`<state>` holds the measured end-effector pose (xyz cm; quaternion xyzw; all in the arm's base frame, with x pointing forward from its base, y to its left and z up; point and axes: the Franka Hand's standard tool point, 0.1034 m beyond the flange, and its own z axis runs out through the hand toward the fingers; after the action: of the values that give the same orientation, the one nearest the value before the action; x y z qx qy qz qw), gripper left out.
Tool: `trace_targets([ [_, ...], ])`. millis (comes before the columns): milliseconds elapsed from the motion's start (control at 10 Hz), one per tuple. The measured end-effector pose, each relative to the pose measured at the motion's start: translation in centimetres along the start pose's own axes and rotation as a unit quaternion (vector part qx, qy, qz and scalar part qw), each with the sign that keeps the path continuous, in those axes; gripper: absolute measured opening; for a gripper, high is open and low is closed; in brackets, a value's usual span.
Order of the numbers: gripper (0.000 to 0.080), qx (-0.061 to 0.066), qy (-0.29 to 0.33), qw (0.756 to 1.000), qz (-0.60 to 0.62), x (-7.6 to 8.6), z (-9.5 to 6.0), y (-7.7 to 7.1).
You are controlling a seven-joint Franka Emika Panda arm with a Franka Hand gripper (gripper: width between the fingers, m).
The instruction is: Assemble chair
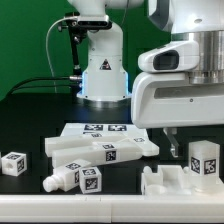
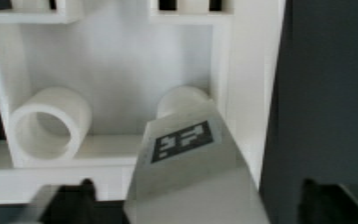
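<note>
**Fingers on both sides of a tagged bar, over the notched panel**

The exterior view gives the whole black surface (image 1: 30, 195) with the chair parts spread on it. At the exterior view's left stands a small cube (image 1: 12, 163). Near the middle lie two long bars (image 1: 105, 150), and in front of them a short leg (image 1: 75, 180) with a round end. Behind the bars the marker board (image 1: 100, 129) lies flat. At the exterior view's right the arm (image 1: 185, 85) fills much of the picture. The gripper (image 1: 172, 145) hangs under it, just above the notched panel (image 1: 165, 183). An upright block (image 1: 205, 161) with a tag stands on this panel, at its right end.

The wrist view shows none of this spread, but it shows the gripper (image 2: 194, 205) from close. A tagged bar (image 2: 190, 150), white with one black-and-white square tag on its face, stands upright between the two dark fingers (image 2: 69, 203). It is the upright block of the other view. Beyond the bar is a white part with walls and notches, probably the same notched panel (image 2: 105, 60), and a hollow round peg (image 2: 48, 125) rests in its recess. The far end of the bar reaches into this recess, near the peg but apart from it.

A thin dark gap appears between the bar and each finger. The contact zone is at the edge of the picture, but the fingers are not yet clenched on the bar.
</note>
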<state>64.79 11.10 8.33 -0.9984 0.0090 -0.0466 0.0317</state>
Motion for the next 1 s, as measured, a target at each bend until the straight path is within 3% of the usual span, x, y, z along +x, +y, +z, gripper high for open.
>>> trace_targets([
  [100,0.0432,0.000,0.000,1.000,0.016,-0.01,0.00,-0.03],
  [200,0.0432,0.002,0.000,0.998,0.059,-0.02,0.01,-0.10],
  [300,0.0283,0.002,0.000,0.996,0.088,0.00,0.05,-0.14],
  [500,0.0284,-0.001,0.001,0.978,0.209,0.35,0.08,-0.15],
  [700,0.0284,-0.003,0.005,0.911,0.411,0.34,0.13,-0.17],
  [800,0.0284,0.002,0.005,0.864,0.503,0.34,0.14,-0.11],
  [900,0.0284,0.007,0.002,0.831,0.556,0.39,0.12,0.02],
  [1000,0.0284,0.013,-0.001,0.816,0.577,0.32,0.21,0.11],
])
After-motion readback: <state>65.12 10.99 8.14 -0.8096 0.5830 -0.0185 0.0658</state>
